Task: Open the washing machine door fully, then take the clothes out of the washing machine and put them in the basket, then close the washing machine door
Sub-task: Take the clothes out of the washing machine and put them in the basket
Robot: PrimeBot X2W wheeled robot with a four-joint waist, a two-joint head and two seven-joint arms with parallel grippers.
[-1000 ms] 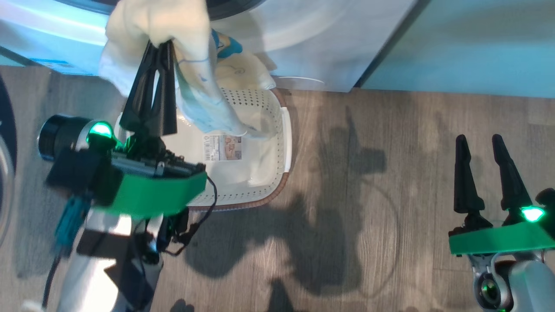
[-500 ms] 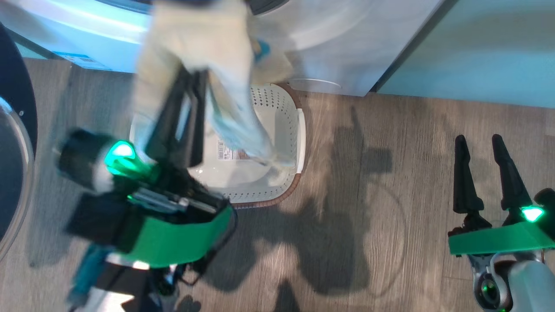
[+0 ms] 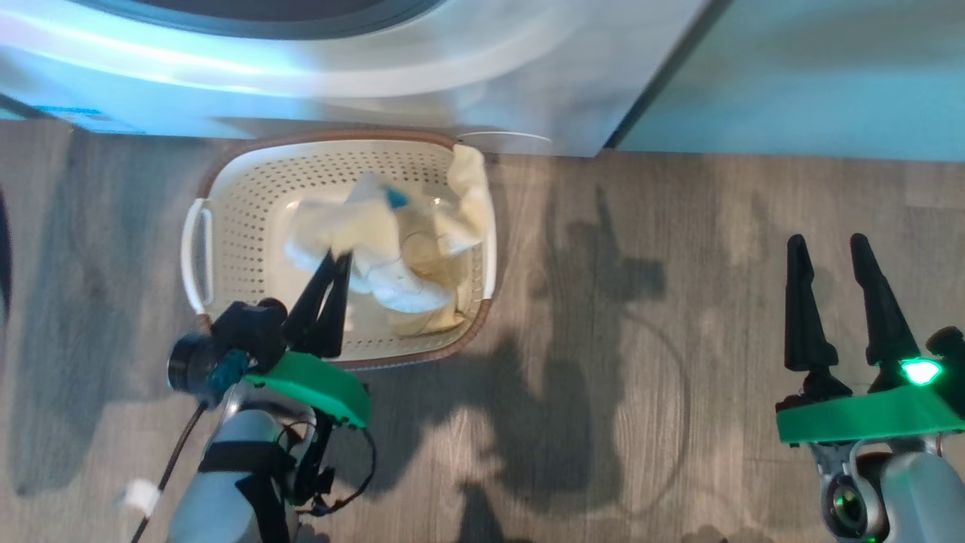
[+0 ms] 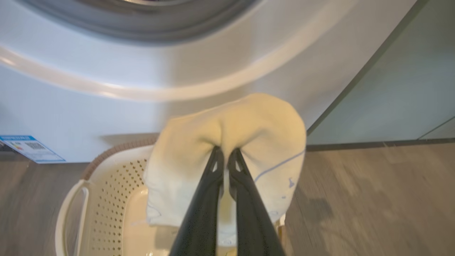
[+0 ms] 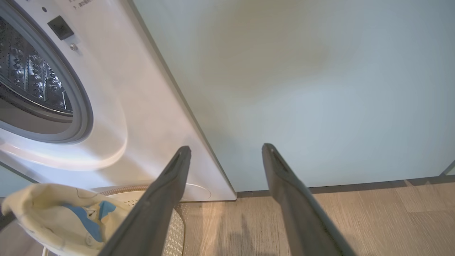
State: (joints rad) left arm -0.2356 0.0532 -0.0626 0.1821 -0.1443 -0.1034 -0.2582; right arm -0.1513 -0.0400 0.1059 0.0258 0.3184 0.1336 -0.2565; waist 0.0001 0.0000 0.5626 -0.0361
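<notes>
A second ago the left gripper (image 3: pixel 335 256) held the clothes (image 3: pixel 377 241) high before the machine (image 3: pixel 452 83), with the fabric hanging down to the far end of the basket (image 3: pixel 249 219). Now the gripper is lower and nearer the robot, over the basket's near side, and most of the clothes lie inside the basket. The basket's bottom sticker, plain before, is now covered. The right gripper (image 3: pixel 827 243) has not moved: it hangs over the bare floor (image 3: pixel 641 339), well apart from the basket, with its jaws wide and nothing between them.

The left jaws are pressed together on a fold of cream cloth. In the left wrist view the fold (image 4: pixel 231 124) bulges over the tips of the left gripper (image 4: pixel 224 151), raised above the basket (image 4: pixel 106 199).

The basket stands on the floor just before the machine. Its long axis runs left to right along the machine's front, with a handle at each short end. The clothes spread from the basket's middle to its right end. One corner is draped over the far right rim, and the small blue part faces up.

The left fingers point up and slightly right, toward the machine. In the right wrist view the clothes (image 5: pixel 42 209) show low at the left, below the machine's (image 5: pixel 142 106) open porthole.
</notes>
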